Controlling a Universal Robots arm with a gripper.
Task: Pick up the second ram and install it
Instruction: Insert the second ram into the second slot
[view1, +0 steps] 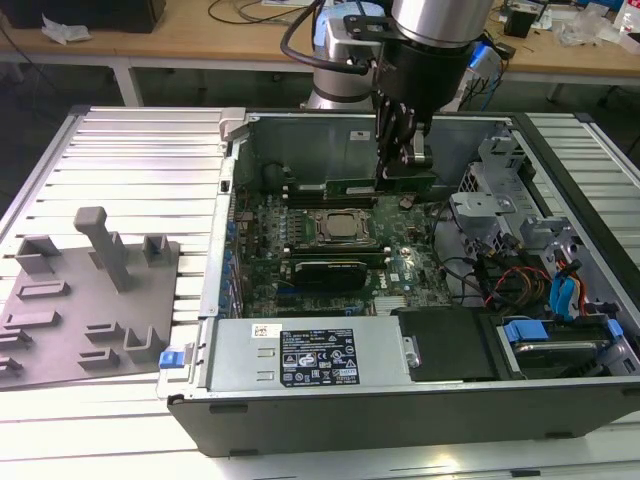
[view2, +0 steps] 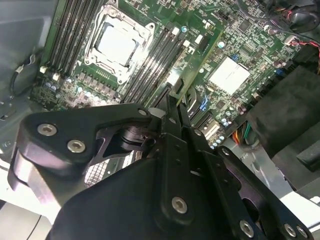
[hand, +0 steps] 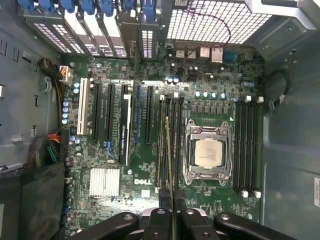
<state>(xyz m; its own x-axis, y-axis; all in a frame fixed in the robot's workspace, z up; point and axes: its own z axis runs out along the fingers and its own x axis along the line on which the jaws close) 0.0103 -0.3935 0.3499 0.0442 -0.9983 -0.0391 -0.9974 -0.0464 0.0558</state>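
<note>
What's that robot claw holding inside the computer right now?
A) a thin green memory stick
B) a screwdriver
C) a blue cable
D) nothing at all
A: the gripper is shut on a thin green memory stick, which hangs over the main board inside the open case.

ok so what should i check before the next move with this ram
1. gripper shut on the second ram: ok
2. ram on edge, running along the memory slots in the first wrist view: ok
3. ram over the slot bank beside the cpu socket: ok
4. exactly which slot it lines up with: cannot tell
5. ram seated: not ok, held above the motherboard
6. cables away from the slots: ok
</note>
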